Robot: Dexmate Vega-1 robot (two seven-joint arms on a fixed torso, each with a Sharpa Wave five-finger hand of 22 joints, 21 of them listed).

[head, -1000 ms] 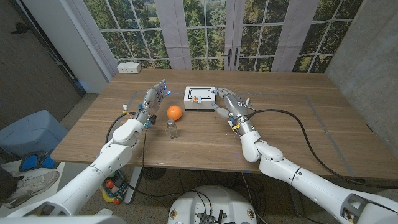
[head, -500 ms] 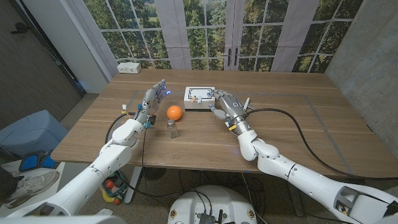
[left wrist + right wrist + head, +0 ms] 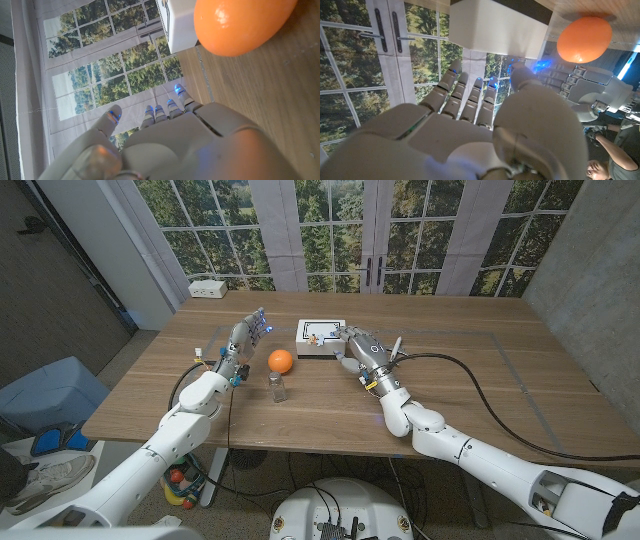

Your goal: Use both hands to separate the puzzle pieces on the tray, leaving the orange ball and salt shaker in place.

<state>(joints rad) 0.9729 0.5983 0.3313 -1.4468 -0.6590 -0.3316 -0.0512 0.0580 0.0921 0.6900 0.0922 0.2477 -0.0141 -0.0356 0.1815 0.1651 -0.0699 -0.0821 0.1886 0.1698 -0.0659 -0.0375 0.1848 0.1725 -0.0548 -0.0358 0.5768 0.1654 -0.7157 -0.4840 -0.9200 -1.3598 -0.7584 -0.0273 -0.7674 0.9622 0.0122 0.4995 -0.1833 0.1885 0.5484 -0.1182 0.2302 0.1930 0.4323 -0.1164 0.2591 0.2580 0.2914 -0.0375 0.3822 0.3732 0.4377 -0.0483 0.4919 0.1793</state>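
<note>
A white tray (image 3: 322, 346) stands mid-table with small puzzle pieces (image 3: 314, 333) on its top. The orange ball (image 3: 281, 361) lies in front of the tray's left corner, and the clear salt shaker (image 3: 277, 386) stands just nearer than the ball. My left hand (image 3: 249, 334) is upright to the left of the ball, fingers apart and holding nothing. My right hand (image 3: 359, 346) is at the tray's right side, fingers spread and empty; contact with the tray is unclear. The left wrist view shows the ball (image 3: 240, 25) and tray (image 3: 179, 25) beyond my left hand (image 3: 165, 145). The right wrist view shows the tray (image 3: 495, 30), the ball (image 3: 584, 39) and my right hand (image 3: 465, 130).
A white power strip (image 3: 208, 288) lies at the table's far left corner. Black cables (image 3: 480, 395) trail across the table to the right of my right arm. Part of a person (image 3: 602, 162) appears at the edge of the right wrist view.
My right hand has moved left, closer to the tray's right side. My left hand has shifted only slightly, staying beside the ball.
</note>
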